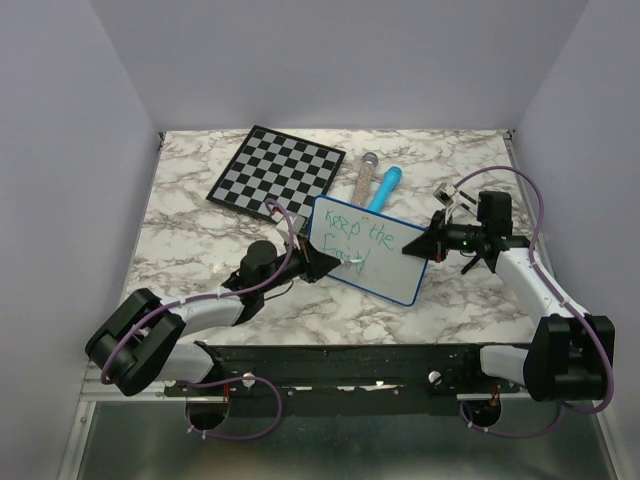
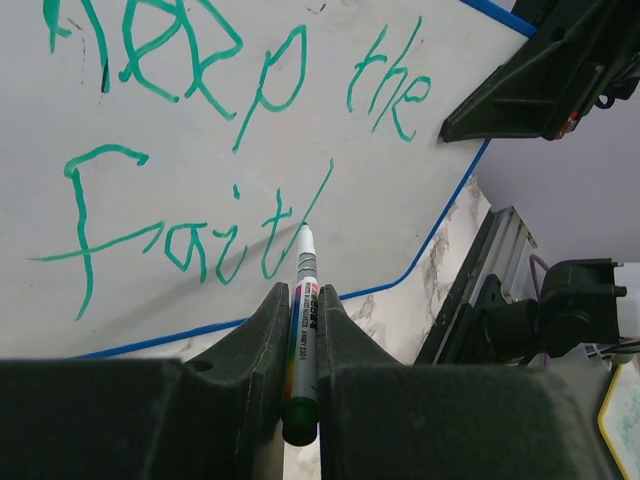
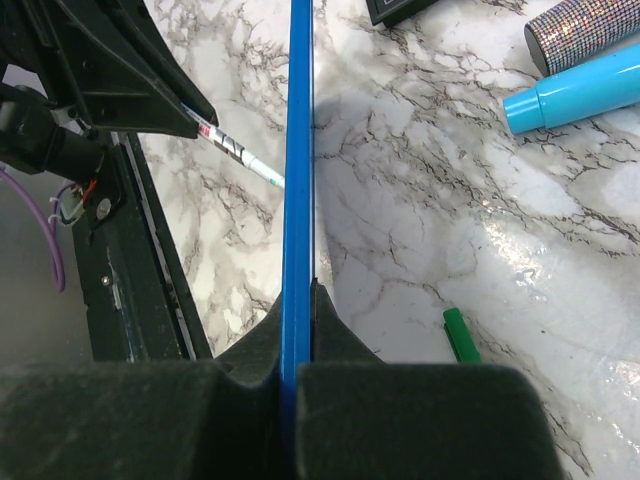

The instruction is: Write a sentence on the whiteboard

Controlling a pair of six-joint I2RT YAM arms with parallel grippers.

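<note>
Right gripper (image 1: 430, 244) clamped on the right edge of the whiteboard (image 1: 395, 275), holding it tilted over the marble table (image 1: 200, 220), just beside the chessboard (image 1: 277, 170). Left gripper (image 1: 333, 263) pinches a green marker (image 2: 305, 300), tip at the sentence (image 2: 200, 150): "Keep the / Fait".

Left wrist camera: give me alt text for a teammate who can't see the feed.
The left gripper is shut on a marker whose tip meets the whiteboard at the last stroke of the green sentence, which reads "Keep the" above "Fait". At upper right, the right gripper clamps the board's blue-rimmed edge, with the marble table below.
</note>
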